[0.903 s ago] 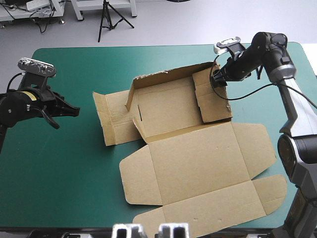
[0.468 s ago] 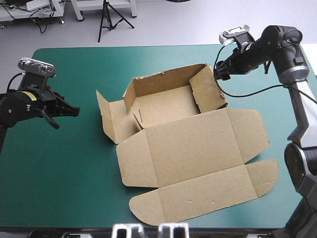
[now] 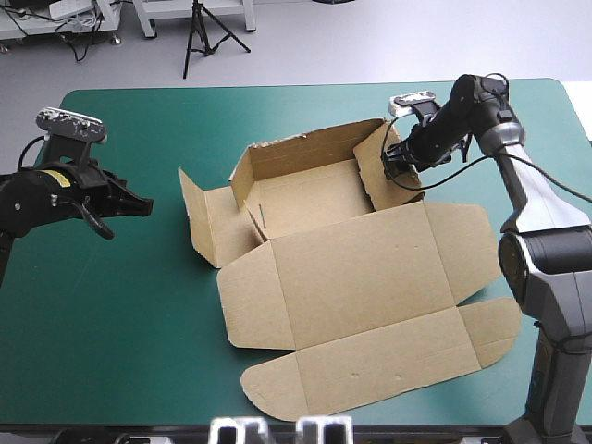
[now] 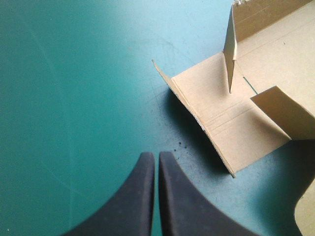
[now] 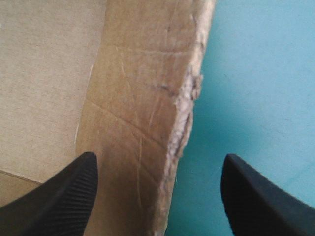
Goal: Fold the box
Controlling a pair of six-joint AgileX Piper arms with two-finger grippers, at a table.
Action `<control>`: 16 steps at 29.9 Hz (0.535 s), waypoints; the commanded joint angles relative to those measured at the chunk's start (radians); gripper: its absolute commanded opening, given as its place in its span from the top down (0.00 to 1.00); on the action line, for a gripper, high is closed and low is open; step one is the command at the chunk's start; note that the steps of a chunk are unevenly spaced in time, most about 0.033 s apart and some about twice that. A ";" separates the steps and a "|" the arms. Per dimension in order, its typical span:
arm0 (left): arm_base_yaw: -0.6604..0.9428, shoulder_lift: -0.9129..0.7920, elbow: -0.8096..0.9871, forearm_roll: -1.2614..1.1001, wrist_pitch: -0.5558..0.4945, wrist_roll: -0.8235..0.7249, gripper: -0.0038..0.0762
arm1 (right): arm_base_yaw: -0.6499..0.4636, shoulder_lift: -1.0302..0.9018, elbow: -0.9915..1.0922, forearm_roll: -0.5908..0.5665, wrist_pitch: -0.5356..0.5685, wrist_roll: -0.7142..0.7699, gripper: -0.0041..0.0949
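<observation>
The brown box (image 3: pixel 314 194) lies mid-table, its far wall and right side wall raised, its left flap (image 3: pixel 205 220) tilted up, and the wide lid panel (image 3: pixel 370 287) flat toward the near edge. My right gripper (image 3: pixel 396 159) is at the top of the raised right wall (image 3: pixel 387 165). In the right wrist view it (image 5: pixel 160 196) stands open, with the wall's torn edge (image 5: pixel 184 113) between the fingers. My left gripper (image 3: pixel 139 207) hovers over bare cover left of the box, apart from it. Its fingers (image 4: pixel 156 196) are shut, and the left flap (image 4: pixel 221 118) lies ahead of them.
The teal-green cover (image 3: pixel 120 305) lies bare left of the box and along the near left. The lid's rounded flaps (image 3: pixel 486 328) reach close to the table's near right edge.
The box's right wall was already raised earlier and the whole sheet shifted a little away from the near edge. The right gripper has since come down onto that wall's top edge. The left arm barely moved.
</observation>
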 commanded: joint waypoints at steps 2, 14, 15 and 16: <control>0.000 -0.013 -0.033 -0.015 -0.054 -0.011 0.94 | 0.025 -0.034 -0.027 0.028 0.023 -0.022 0.42; 0.000 -0.013 -0.033 -0.020 -0.052 -0.013 0.94 | 0.051 -0.012 -0.029 -0.082 0.023 -0.020 0.97; 0.000 -0.013 -0.033 -0.020 -0.047 -0.013 0.94 | 0.051 -0.018 -0.029 -0.082 0.023 -0.020 0.98; 0.000 -0.013 -0.033 -0.022 -0.042 -0.013 0.94 | 0.051 -0.033 -0.029 -0.082 0.023 -0.020 0.98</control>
